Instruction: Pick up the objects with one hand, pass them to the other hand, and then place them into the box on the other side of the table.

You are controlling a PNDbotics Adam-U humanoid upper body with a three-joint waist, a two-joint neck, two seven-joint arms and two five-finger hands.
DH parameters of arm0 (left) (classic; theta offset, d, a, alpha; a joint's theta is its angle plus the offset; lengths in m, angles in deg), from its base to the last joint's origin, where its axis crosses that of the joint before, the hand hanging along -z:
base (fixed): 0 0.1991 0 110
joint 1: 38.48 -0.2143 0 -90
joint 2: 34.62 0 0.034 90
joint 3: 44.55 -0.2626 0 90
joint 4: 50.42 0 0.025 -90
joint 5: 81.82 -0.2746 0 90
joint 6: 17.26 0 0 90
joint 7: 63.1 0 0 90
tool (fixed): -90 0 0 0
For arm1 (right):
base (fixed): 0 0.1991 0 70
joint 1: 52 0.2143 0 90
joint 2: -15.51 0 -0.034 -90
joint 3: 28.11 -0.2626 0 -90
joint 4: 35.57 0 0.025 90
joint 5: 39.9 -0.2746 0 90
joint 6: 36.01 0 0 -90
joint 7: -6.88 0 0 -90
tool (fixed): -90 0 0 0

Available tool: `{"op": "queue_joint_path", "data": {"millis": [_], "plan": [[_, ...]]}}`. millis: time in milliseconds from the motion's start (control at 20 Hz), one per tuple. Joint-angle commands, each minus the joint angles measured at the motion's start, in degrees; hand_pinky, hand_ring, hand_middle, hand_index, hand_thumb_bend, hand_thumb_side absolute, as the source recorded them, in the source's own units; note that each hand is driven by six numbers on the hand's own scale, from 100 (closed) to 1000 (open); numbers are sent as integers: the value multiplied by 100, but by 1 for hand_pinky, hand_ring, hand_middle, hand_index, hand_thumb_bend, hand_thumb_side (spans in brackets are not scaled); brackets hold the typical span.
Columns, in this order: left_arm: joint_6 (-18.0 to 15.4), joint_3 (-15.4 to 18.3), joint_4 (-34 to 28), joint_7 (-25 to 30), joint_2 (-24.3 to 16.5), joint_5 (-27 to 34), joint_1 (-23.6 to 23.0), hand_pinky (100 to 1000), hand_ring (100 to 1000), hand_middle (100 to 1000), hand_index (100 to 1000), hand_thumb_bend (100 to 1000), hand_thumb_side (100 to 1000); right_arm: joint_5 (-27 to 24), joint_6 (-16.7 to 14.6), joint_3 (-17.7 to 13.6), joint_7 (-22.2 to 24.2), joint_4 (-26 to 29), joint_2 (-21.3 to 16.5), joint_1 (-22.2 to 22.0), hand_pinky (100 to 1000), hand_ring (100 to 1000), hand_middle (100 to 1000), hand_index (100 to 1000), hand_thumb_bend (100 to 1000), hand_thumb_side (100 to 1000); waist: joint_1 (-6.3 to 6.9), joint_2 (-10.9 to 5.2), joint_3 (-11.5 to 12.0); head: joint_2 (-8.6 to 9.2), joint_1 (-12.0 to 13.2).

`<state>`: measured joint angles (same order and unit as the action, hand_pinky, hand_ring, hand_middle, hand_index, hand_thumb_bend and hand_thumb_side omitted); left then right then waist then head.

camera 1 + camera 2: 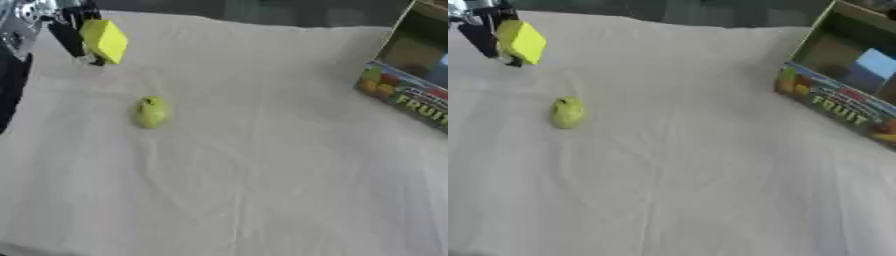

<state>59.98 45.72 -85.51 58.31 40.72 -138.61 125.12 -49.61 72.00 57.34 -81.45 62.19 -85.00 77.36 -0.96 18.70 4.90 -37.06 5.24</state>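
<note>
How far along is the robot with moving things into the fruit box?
Early. The left hand holds a yellow block above the table; no handover yet, the right hand is out of view. A green pear still lies on the cloth, away from the fruit box.

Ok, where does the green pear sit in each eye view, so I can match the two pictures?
Left eye view: green pear lies on the cloth, left of centre, upper half.
Right eye view: same pear, closer to the left edge.
Shared landmark: the yellow block held by the left hand, up-left of the pear.
</note>
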Motion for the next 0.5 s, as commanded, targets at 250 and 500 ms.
{"op": "queue_joint_path", "data": {"millis": [250,500], "plan": [[-323,-339,-491,82,-127,994,-116,562,515,390,497,225,100,-89,-45,40,52,23,-136,102,1000,1000,731,845,100,553,-13,-395,139,-186,-172],[-206,-480,-841,-122,-76,1832,-480,556,501,372,492,108,100,-72,-74,109,102,20,-113,145,1000,1000,733,846,100,545,-53,-582,212,-254,-362]]}}
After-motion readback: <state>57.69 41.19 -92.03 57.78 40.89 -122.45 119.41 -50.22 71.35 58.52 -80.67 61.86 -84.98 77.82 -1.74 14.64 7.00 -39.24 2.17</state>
